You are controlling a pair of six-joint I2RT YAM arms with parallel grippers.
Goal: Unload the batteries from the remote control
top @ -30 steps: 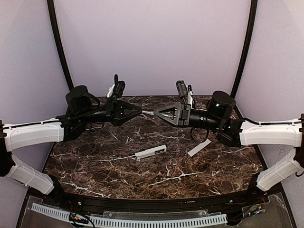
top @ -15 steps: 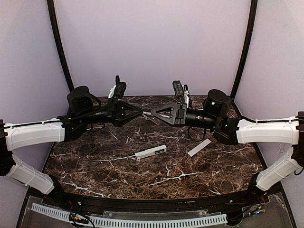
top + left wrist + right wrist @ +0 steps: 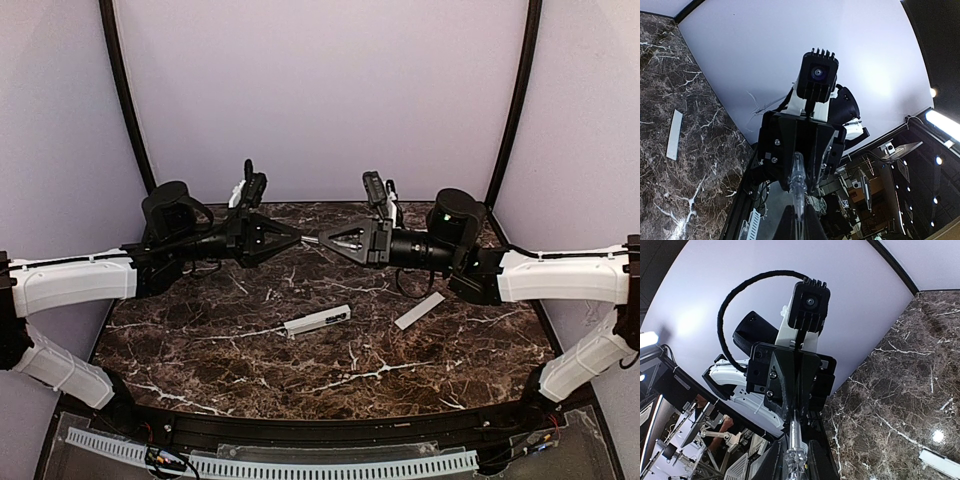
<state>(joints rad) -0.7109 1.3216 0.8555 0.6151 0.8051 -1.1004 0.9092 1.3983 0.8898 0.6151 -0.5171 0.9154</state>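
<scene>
The white remote control [image 3: 317, 321] lies flat mid-table, dark at its right end. I cannot make out the batteries. Above the back of the table the two grippers meet tip to tip. My left gripper [image 3: 297, 238] [image 3: 799, 217] is shut on the metal shaft of a small screwdriver [image 3: 310, 239] [image 3: 793, 432]. Its clear handle [image 3: 798, 175] reaches into my right gripper [image 3: 323, 240] [image 3: 796, 462], whose fingers are closing around it.
A flat white cover strip [image 3: 419, 311] [image 3: 674, 135] lies on the marble table [image 3: 230, 370], right of the remote. Black frame posts and lilac walls close in the back and sides. A white bar's end [image 3: 940, 462] shows low in the right wrist view.
My right gripper has moved slightly left towards the left gripper's tip. Its jaws have narrowed around the screwdriver's handle. The left arm, the remote and the strip have stayed put.
</scene>
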